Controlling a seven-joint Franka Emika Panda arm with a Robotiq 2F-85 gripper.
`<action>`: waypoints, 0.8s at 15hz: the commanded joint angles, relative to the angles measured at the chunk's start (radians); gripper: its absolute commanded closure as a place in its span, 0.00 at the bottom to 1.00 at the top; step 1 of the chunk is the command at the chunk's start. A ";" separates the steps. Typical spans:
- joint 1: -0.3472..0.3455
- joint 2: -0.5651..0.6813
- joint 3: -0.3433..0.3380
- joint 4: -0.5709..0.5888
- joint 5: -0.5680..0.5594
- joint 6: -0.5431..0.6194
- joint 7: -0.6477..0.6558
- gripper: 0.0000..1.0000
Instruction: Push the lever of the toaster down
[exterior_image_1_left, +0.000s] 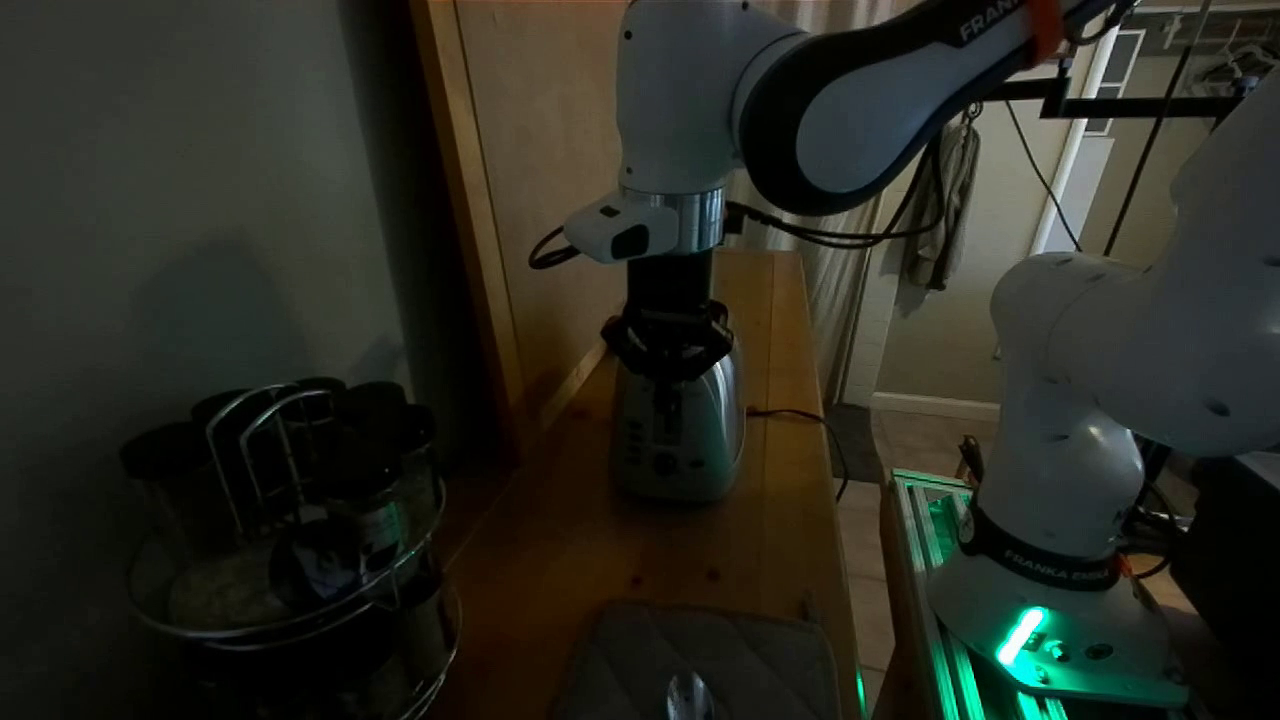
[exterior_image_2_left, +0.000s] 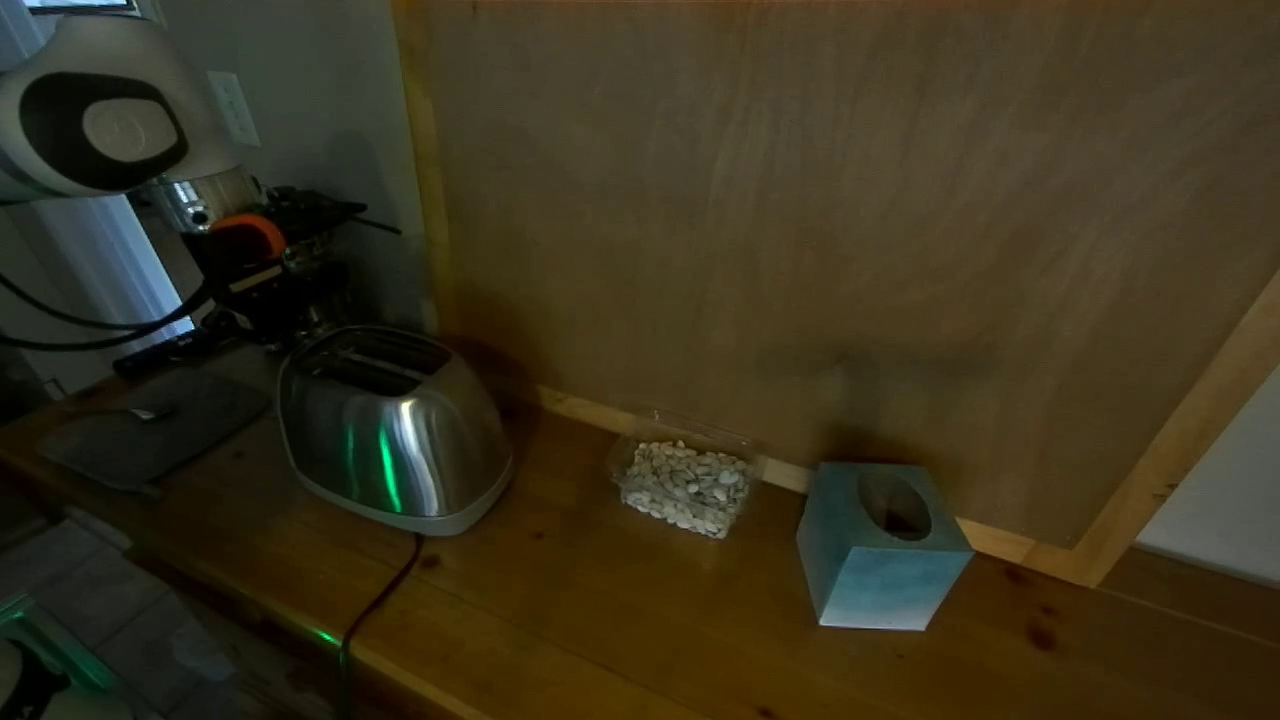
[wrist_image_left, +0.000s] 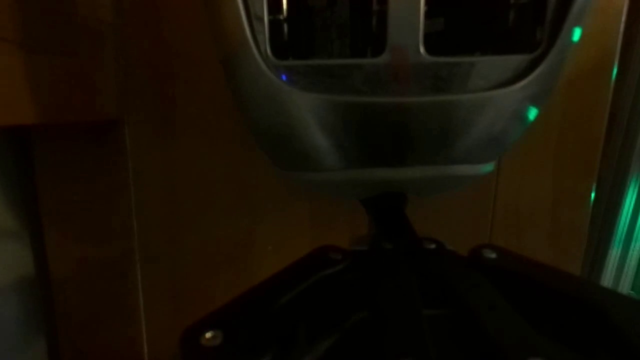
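Closest in the wrist view sits my gripper (wrist_image_left: 386, 202), big and dark, with its fingers (wrist_image_left: 392, 225) pressed together into one thin point, holding nothing that I can see. That point hangs at the narrow end of the toaster (exterior_image_2_left: 400, 445), which stands upright on the wooden counter (exterior_image_2_left: 600, 620). The lever should be on that end, but it is too dark for me to pick it out, and I can't tell if my fingers are touching it. That worries me most. A small lever is easy to miss: if I come down a bit to one side, I think I'll slide right past it and bump the round knob (exterior_image_1_left: 665, 462) below. If I come in too close, I could press on the shiny metal instead, and the toaster might tip or skid on the wood. A skid could tug the cord (exterior_image_2_left: 380, 598), which hangs over the counter's edge. Even a good push may fail: if I stop too soon, the lever could spring back up.
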 joint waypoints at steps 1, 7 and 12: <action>-0.011 0.047 -0.004 -0.021 0.028 0.047 -0.033 1.00; -0.014 0.103 0.009 -0.027 0.022 0.077 -0.024 1.00; -0.017 0.120 0.012 -0.030 0.023 0.079 -0.021 1.00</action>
